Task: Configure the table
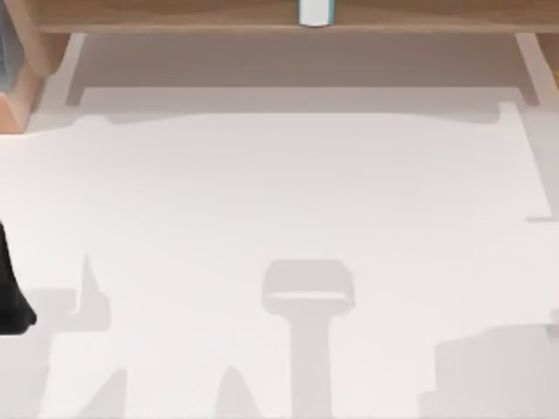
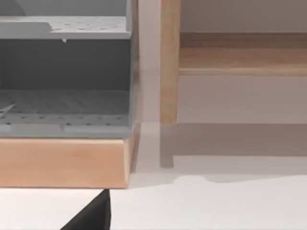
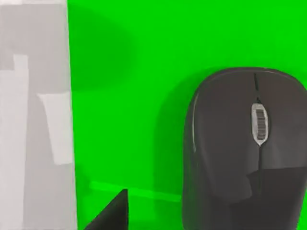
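A plain matte white table [image 1: 288,192] is seen from above, taking up nearly the whole top view from nine o'clock to three o'clock; its long axis runs left to right, and its far edge lies toward twelve o'clock; soft grey shadows are cast across its near half, toward six o'clock. A light-brown wooden ledge [image 1: 175,13] with posts is set along the twelve o'clock edge; a small pale upright object [image 1: 315,11] is seen on it, too cut off to be identified. A dark part of the left arm [image 1: 12,292] is seen at the nine o'clock edge. In the left wrist view, a grey perforated shelf unit [image 2: 64,76] is shown resting on a wooden base [image 2: 62,163], beside a wooden post [image 2: 169,62], with the white table below. In the right wrist view, a dark computer mouse [image 3: 244,148] is shown lying on a bright green mat [image 3: 124,96]; the mat lies on the white table. Whether either claw is wide or narrow cannot be told.
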Available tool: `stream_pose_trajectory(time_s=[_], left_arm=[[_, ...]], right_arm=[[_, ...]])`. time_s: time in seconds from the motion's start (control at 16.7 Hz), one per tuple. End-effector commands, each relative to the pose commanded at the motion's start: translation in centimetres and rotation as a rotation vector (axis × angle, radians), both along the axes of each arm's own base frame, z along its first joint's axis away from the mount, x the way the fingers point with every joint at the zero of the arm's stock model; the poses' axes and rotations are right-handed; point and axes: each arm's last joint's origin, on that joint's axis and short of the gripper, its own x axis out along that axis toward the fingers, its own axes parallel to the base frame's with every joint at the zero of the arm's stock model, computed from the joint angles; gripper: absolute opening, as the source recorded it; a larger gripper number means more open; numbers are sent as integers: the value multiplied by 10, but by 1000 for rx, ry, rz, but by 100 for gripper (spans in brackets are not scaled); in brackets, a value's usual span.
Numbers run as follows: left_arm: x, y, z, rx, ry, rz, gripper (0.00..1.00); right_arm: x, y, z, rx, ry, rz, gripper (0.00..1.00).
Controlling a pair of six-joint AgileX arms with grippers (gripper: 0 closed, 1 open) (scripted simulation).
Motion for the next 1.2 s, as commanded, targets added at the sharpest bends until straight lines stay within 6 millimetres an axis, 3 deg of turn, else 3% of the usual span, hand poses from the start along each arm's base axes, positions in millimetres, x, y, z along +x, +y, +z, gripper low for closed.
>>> stream_pose_trajectory(time_s=[0.42,0.66,1.2], left_arm=[[0,0,0,0,0,0,100],[0,0,0,0,0,0,100],[0,0,0,0,0,0,100]], right_arm=[[0,0,0,0,-1,0,100],[8,-9,0,-5,-93,16,100],[35,-71,-20,-148,-556,200,100]])
